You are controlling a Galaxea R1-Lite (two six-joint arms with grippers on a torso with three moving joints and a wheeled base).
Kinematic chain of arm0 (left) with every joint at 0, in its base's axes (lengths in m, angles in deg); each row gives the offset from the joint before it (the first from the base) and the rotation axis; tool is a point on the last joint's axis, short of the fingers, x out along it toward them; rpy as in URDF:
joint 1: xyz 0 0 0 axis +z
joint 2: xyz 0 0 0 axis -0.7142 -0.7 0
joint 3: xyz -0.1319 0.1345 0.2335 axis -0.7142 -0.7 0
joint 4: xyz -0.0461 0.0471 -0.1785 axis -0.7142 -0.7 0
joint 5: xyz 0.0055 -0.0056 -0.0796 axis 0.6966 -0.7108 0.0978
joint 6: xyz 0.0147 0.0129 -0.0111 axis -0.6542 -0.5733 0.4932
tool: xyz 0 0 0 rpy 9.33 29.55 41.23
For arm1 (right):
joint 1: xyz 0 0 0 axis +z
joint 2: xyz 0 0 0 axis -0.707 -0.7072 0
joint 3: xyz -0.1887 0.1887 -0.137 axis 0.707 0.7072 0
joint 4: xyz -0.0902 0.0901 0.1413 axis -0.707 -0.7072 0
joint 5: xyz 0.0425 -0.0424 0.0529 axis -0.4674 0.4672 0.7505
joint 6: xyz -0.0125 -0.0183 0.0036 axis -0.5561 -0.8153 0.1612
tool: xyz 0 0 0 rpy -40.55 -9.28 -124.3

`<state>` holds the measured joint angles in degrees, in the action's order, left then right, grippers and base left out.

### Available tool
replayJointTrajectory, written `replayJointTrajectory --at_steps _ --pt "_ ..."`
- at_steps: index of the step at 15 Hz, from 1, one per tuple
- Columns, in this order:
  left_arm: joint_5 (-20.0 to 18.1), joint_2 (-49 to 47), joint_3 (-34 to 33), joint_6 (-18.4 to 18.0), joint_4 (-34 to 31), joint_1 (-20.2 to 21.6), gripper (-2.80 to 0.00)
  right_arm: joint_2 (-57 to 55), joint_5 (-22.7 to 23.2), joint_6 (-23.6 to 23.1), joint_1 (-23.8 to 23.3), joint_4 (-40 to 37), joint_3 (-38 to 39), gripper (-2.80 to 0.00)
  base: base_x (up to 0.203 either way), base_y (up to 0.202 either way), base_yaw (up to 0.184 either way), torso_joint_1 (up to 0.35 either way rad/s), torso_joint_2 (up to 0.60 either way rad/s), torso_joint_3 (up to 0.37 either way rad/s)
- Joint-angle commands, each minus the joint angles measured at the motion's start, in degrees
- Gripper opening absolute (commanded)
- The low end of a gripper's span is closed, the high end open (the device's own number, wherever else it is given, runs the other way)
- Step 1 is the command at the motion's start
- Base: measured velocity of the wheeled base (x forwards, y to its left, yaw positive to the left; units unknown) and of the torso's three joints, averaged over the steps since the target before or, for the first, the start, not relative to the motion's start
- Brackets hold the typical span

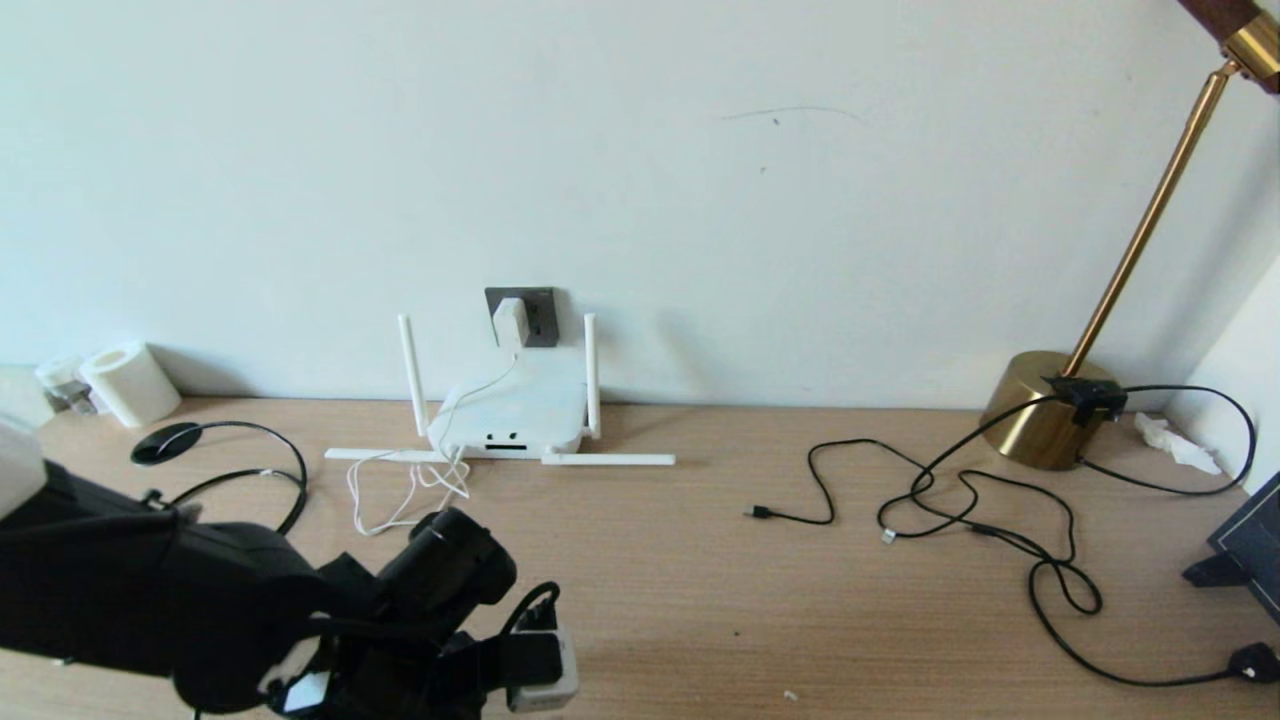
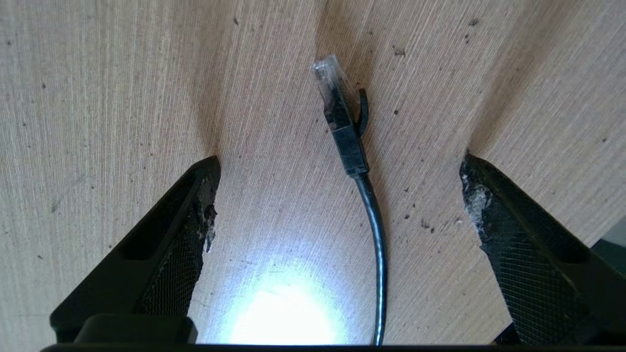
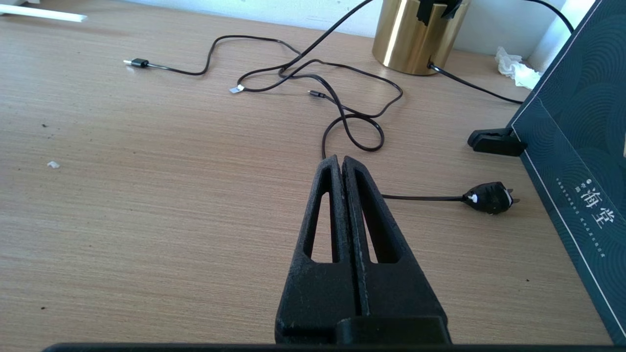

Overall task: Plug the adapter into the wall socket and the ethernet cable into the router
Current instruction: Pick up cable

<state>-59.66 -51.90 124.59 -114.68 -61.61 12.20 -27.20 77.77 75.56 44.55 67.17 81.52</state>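
Ethernet cable (image 2: 364, 195) flat on desk (image 1: 700, 560), clear-tipped plug toward 12 o'clock, untouched between left gripper (image 2: 337, 195) fingers spread wide. Adapter (image 1: 509, 320) seated in wall socket (image 1: 535, 312) above router (image 1: 515, 415). Right gripper (image 3: 341, 164) fingers pressed together, empty.

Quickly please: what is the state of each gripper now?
Left gripper: open, empty, above the ethernet cable on the table.
Right gripper: closed, holding nothing.

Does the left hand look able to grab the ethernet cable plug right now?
Probably yes. The left hand hangs open over the table, and the ethernet cable lies between its fingers, plug end forward, with nothing else on the wood around it to block a grasp.
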Motion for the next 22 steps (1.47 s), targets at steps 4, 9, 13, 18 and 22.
replayJointTrajectory --at_steps 4,9,13,18,22 --pt "-0.01 0.08 -1.28 -0.14 0.94 -0.02 -2.80 -0.06 0.04 -0.05 0.00 -0.01 0.00 -2.80 0.000 0.000 0.000 0.000 0.00 0.000" --pt "-0.10 0.25 -1.19 -0.40 0.53 -0.28 -2.80 -0.06 0.04 -0.05 0.00 -0.01 0.00 -2.80 0.000 0.000 0.000 0.000 0.00 0.000" --pt "-0.10 1.90 -2.38 -0.50 0.15 -0.37 -2.80 -0.06 0.04 -0.05 0.00 -0.01 0.00 -2.80 0.000 0.000 0.000 0.000 0.00 0.000" --pt "-0.18 5.47 -2.40 -0.88 0.57 -0.50 -2.80 -0.06 0.04 -0.05 0.00 -0.01 0.00 -2.80 0.000 0.000 0.000 0.000 0.00 0.000" --pt "-0.18 9.72 8.68 -4.76 -0.54 -1.68 -2.80 -0.06 0.04 -0.05 0.00 -0.01 0.00 -2.80 0.000 0.000 0.000 0.000 0.00 0.000"
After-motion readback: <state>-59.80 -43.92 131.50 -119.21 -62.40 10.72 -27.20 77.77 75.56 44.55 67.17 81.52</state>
